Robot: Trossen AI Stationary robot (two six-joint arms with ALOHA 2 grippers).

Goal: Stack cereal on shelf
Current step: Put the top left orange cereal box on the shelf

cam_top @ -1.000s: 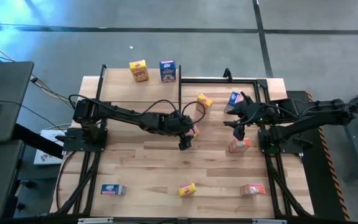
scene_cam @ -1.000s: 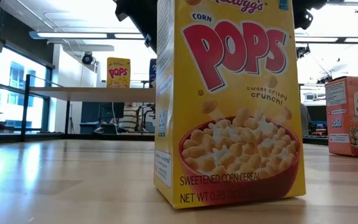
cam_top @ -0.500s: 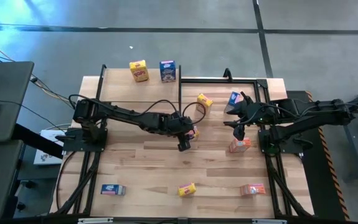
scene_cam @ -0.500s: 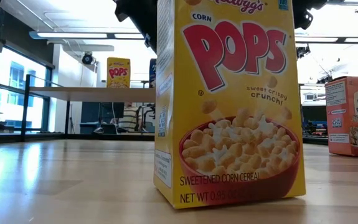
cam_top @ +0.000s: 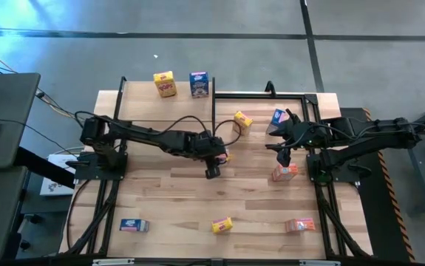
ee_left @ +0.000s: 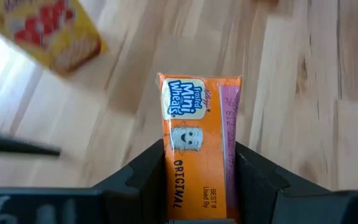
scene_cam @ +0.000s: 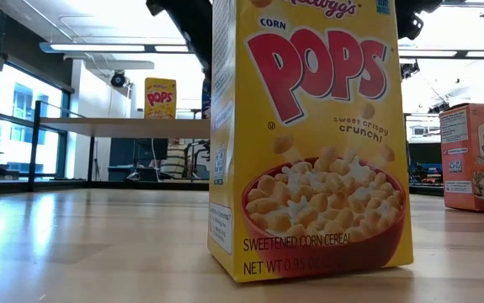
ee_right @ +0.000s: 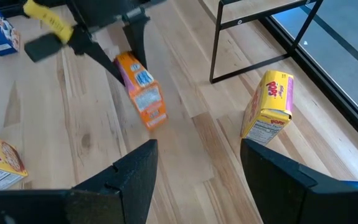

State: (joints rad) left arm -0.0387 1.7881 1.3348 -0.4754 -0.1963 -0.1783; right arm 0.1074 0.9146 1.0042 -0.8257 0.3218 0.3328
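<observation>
On raised light-wood shelf (cam_top: 142,90): yellow cardboard box (cam_top: 165,83), blue box (cam_top: 199,83) only. Left tool (cam_top: 213,160) clamps orange Mini-Wheats box (ee_left: 198,146), lifted off bench (cam_top: 168,199). Right tool (cam_top: 284,157) gapes empty. Six boxes remain.

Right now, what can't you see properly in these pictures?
- Low view: the big yellow Corn Pops box fills the middle, hiding both grippers and most of the table behind it.
- Low view: the orange-red box is cut off by the edge.
- Left wrist view: the lower end of the orange Mini-Wheats box is hidden between the left gripper fingers.
- High view: box labels are too small to read.
</observation>
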